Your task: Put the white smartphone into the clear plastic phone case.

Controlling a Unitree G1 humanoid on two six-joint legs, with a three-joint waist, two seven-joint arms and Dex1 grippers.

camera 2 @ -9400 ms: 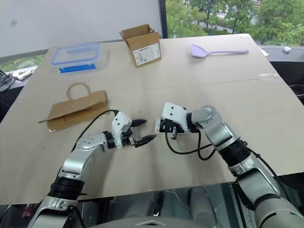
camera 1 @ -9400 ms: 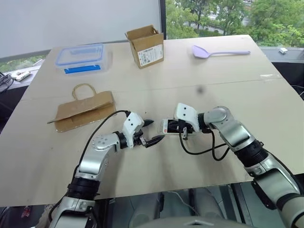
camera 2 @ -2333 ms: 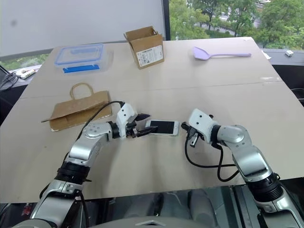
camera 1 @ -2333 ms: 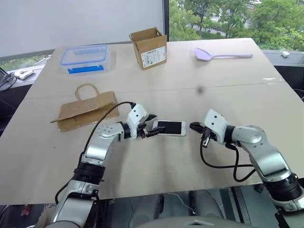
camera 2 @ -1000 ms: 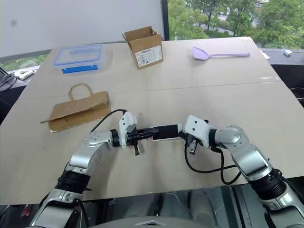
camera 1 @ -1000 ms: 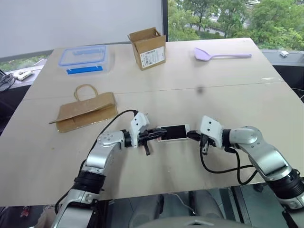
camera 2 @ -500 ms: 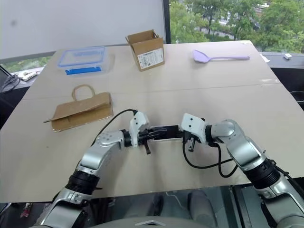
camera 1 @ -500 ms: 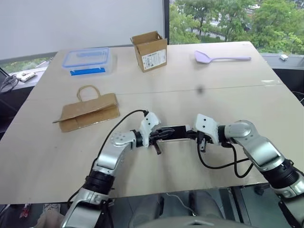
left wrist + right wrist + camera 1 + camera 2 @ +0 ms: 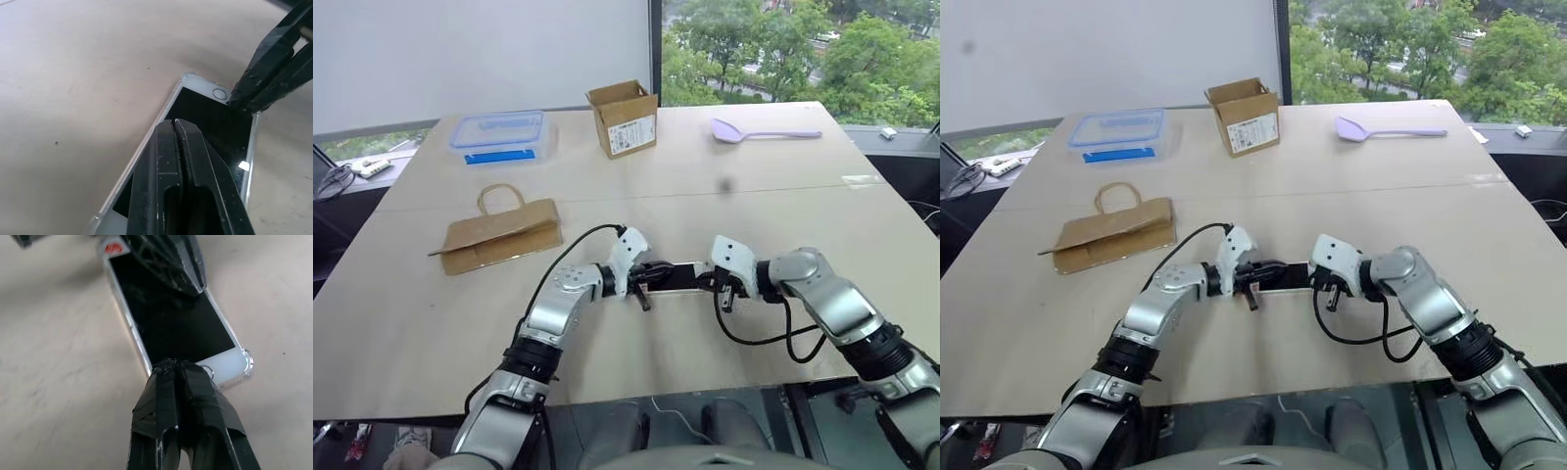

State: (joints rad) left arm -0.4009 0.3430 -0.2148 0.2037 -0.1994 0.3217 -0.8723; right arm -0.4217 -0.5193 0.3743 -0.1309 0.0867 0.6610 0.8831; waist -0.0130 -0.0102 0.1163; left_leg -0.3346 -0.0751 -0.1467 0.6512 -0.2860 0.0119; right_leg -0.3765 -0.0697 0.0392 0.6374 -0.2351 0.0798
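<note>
Lying flat on the desk, the phone sits inside the clear case; left pincer and right pincer, both clenched empty, press its screen.

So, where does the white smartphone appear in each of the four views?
Left eye view: the white smartphone with black screen lies on the table between both end effectors.
Right eye view: same spot.
Left wrist view: under the shut left end effector, home button end far.
Right wrist view: before the shut right end effector, home button near.
Shared landmark: the round home button.
</note>
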